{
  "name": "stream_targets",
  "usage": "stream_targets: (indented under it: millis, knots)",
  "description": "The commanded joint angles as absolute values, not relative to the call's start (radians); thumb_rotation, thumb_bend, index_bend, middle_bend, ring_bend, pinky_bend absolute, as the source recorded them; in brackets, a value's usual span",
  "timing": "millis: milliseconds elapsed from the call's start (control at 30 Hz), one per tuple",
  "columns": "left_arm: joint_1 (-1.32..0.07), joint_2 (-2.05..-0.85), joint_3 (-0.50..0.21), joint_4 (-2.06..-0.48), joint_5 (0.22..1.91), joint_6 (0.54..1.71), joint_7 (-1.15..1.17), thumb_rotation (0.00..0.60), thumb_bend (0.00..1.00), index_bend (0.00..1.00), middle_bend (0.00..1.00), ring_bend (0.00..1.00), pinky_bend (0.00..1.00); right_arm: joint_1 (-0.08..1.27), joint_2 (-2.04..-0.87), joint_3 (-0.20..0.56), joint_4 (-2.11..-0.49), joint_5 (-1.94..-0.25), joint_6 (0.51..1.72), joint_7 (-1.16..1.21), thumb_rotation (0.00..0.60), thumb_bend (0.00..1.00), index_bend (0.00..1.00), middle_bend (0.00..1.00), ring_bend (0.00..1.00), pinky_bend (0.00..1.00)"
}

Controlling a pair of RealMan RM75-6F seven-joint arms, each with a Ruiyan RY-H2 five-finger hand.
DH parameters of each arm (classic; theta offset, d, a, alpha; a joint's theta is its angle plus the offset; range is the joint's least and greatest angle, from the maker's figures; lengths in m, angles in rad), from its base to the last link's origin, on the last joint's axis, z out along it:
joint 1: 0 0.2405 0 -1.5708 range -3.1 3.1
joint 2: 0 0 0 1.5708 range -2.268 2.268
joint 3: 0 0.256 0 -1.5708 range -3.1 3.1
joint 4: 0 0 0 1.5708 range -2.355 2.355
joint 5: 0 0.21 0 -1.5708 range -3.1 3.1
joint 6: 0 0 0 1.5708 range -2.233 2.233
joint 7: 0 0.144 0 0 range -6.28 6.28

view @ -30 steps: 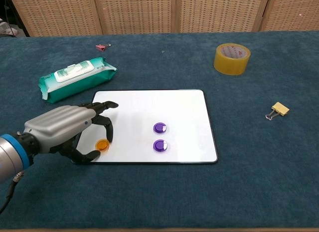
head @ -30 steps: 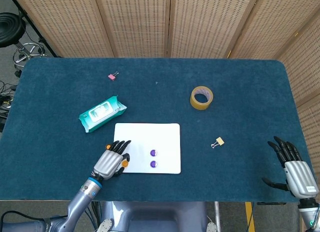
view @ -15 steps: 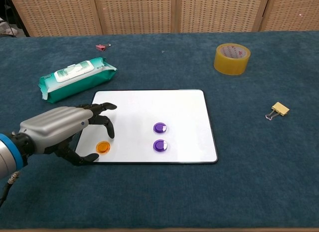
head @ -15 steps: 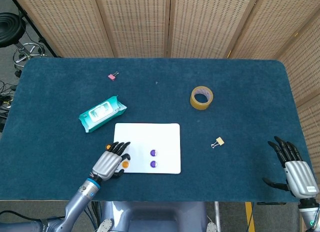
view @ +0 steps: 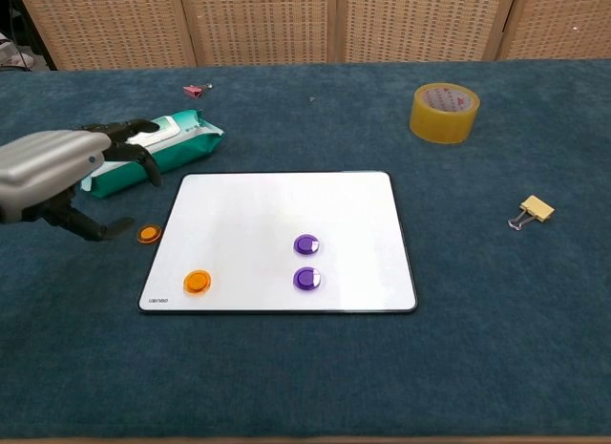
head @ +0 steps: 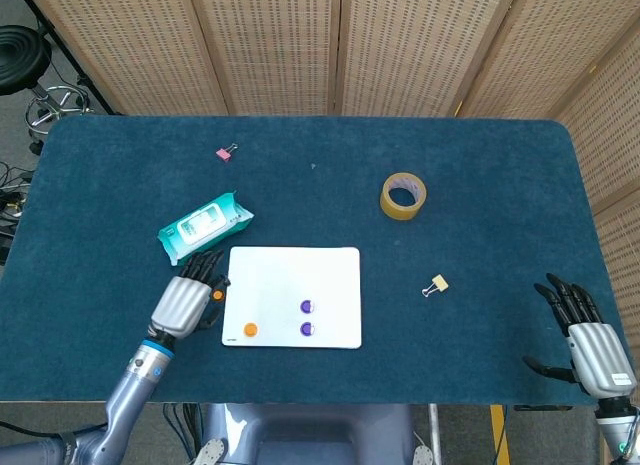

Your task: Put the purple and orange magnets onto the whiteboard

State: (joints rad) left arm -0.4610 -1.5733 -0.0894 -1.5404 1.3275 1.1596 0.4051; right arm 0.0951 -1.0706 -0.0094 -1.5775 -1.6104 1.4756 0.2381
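Note:
The whiteboard (head: pixel 290 273) (view: pixel 277 210) lies flat near the table's front. On it sit two purple magnets (head: pixel 306 307) (view: pixel 305 244), one behind the other (view: pixel 305 278), and an orange magnet (head: pixel 250 329) (view: pixel 197 282) near its front left corner. A second orange magnet (head: pixel 216 295) (view: pixel 148 234) lies on the cloth just left of the board. My left hand (head: pixel 183 302) (view: pixel 52 167) hovers left of that loose magnet, fingers apart, holding nothing. My right hand (head: pixel 592 347) hovers open at the front right edge.
A green wipes pack (head: pixel 205 226) (view: pixel 153 146) lies just behind my left hand. A tape roll (head: pixel 403 196) (view: pixel 444 112) stands at the back right, a yellow binder clip (head: pixel 437 283) (view: pixel 534 211) right of the board, and a pink clip (head: pixel 224 154) (view: pixel 195 90) far back left.
My left hand let go of the orange magnet on the board's front left corner and drew back left, toward the wipes pack. A second orange magnet now shows beside the board.

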Motion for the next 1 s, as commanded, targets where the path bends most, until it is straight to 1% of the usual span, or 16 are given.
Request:
stream_targets:
  millis: [33,267,367,700,1000]
  knots:
    - [-0.466,-1.557,-0.124,-1.493,1.294,1.159,0.389,0.6,0.34,0.37,0.0,0.0,0.0,0.096,-1.072,-0.009,-1.578,-1.61,1.473,0.235,0.6,0.08,0.09,0.0,0.0,0.0]
    - [-0.485,-1.587,-0.144,-1.418,1.228,1.11,0.376,0.6,0.34,0.37,0.0,0.0,0.0,0.1,-1.077,-0.011,-1.579,-1.61,1.462,0.231,0.6,0.08,0.09,0.0,0.0,0.0]
    - [-0.492,-1.605,-0.138,-1.398,1.219,1.091,0.37,0.6,0.34,0.38,0.0,0.0,0.0,0.099,-1.077,-0.01,-1.577,-1.608,1.462,0.232,0.6,0.08,0.09,0.0,0.0,0.0]
    - [-0.495,-1.657,-0.117,-1.361,1.222,1.09,0.357,0.6,0.34,0.38,0.0,0.0,0.0,0.097,-1.072,-0.008,-1.571,-1.601,1.462,0.251,0.6,0.08,0.09,0.0,0.0,0.0]
    - [-0.481,-1.669,-0.087,-1.366,1.246,1.097,0.322,0.6,0.34,0.38,0.0,0.0,0.0,0.096,-1.068,-0.006,-1.569,-1.599,1.463,0.262,0.6,0.08,0.09,0.0,0.0,0.0]
